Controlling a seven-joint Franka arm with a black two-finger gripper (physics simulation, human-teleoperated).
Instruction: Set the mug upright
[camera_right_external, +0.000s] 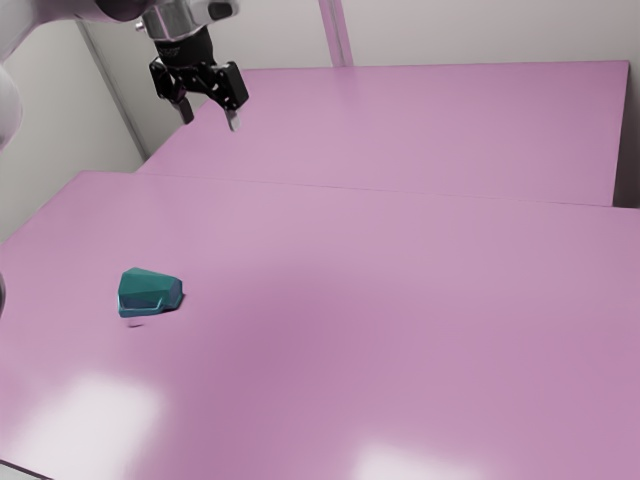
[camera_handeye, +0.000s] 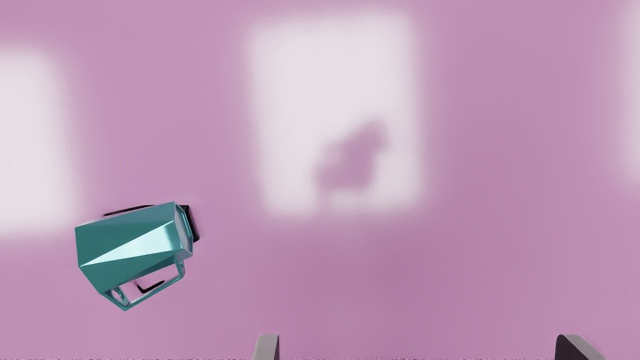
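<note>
- Lying on its side, the mug (camera_handeye: 125, 240) is seen on the pink tabletop (camera_right_external: 400, 300), toward the exterior view's left: glossy teal, cut into sharp facets, broad at one end and tapered toward the other.
- And the squared-off handle (camera_handeye: 154, 293) is turned out sideways, looped along the body.
- Up high, the gripper (camera_right_external: 210, 124) is held released, its fingers (camera_handeye: 267, 347) parted wide; the mug is set outside their gap, well apart.
- The far edge (camera_right_external: 340, 187) is spotted well behind the mug, a slanting side edge toward the exterior view's left.
- Broad open room is offered toward the exterior view's right.
- Bright light patches (camera_handeye: 330, 75) are thrown across the surface.
</note>
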